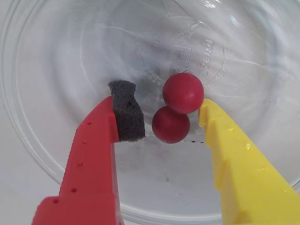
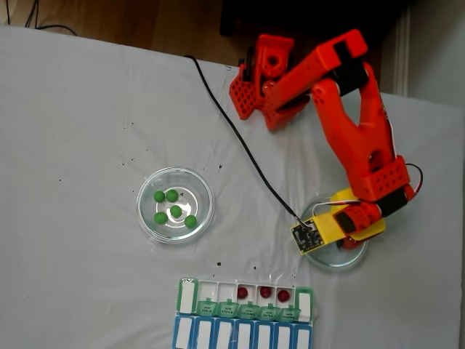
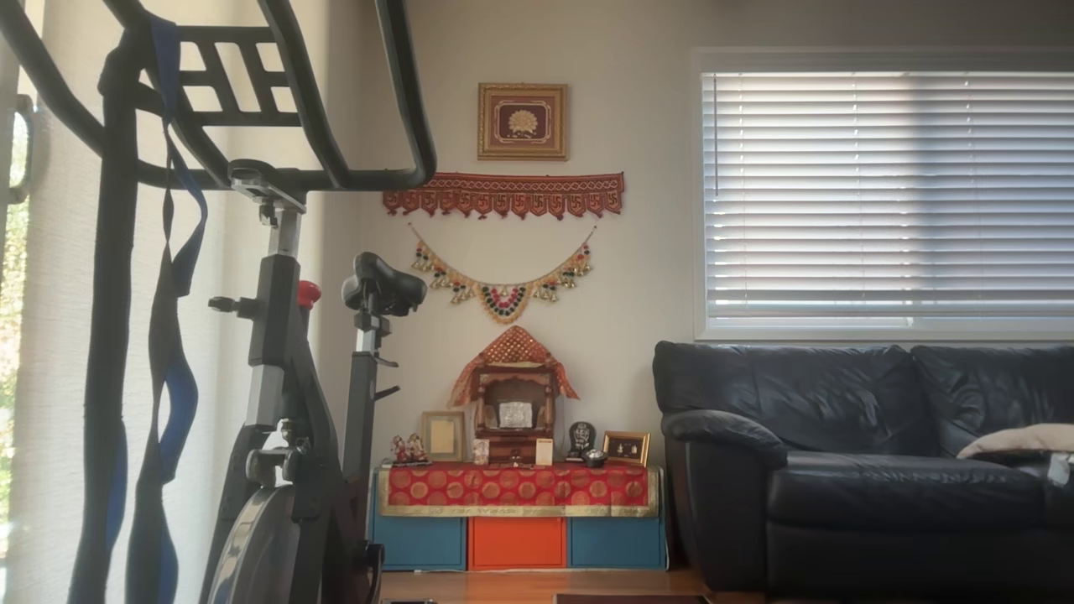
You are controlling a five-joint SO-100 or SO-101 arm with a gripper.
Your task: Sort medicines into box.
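Between the spread fingers of the end effector [image 1: 171, 119], inside a clear glass dish [image 1: 42, 154], lie two red balls [image 1: 171, 124] touching each other, gripped by neither finger. The pill box [image 2: 243, 313] sits apart on the bench [image 2: 73, 109].

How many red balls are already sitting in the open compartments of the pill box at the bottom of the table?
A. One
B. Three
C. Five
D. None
B: the fixed view shows three red balls, one each in neighbouring open compartments of the pill box, while two more red balls lie in the glass dish between the fingers of the open tool.
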